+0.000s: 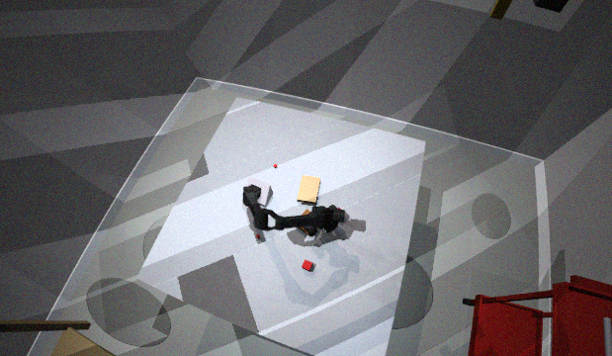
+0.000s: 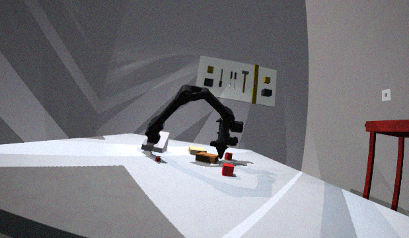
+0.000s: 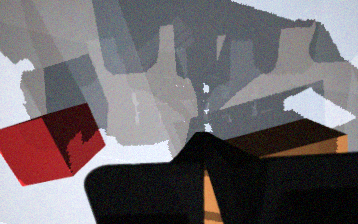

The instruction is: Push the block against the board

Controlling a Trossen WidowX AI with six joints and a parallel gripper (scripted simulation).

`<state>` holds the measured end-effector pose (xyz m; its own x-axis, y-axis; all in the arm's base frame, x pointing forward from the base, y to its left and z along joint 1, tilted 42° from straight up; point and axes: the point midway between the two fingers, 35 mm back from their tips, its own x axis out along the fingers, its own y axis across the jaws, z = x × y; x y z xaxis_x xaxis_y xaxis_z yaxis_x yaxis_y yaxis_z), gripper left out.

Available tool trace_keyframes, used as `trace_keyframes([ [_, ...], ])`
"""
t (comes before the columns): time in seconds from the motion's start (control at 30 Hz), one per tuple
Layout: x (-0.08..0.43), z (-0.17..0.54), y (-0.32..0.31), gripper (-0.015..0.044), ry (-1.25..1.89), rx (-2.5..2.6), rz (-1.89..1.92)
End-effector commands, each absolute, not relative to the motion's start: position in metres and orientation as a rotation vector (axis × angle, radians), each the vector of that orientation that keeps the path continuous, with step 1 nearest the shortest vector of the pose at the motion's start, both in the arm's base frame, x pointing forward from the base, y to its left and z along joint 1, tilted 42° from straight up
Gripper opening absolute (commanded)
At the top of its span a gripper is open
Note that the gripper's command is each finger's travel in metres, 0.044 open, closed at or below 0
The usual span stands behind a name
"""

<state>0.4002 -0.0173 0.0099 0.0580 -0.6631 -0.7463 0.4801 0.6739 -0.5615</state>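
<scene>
The pale yellow board [image 1: 309, 188] [image 2: 197, 150] lies flat near the middle of the table. The brown wooden block [image 1: 306, 214] [image 2: 205, 158] [image 3: 340, 145] lies close to the board's near end, partly hidden by the arm in the top view. A narrow gap seems to separate them there, and the block looks turned relative to the board. My gripper [image 2: 221, 157] [image 3: 201, 137] is shut and empty, pointing down low beside the block's right end in the exterior view. Whether the fingertips touch the block is unclear. Fingertips are hidden in the top view.
A red cube [image 1: 307, 265] [image 2: 228, 170] lies nearer the front. Another red cube [image 2: 228, 156] is just behind the gripper; a red cube [image 3: 25, 155] shows left in the wrist view. Small red pieces [image 1: 275, 166] lie near the arm's base. A pale wedge [image 2: 162, 142] stands by the base.
</scene>
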Motion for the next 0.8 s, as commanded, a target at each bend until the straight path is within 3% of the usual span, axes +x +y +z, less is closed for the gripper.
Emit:
trace_keyframes([
  [0.0,0.391,0.003,-0.019,0.0,1.262,-0.184,-0.879],
  [0.77,0.376,-0.002,-0.015,0.0,1.263,-0.184,-0.879],
])
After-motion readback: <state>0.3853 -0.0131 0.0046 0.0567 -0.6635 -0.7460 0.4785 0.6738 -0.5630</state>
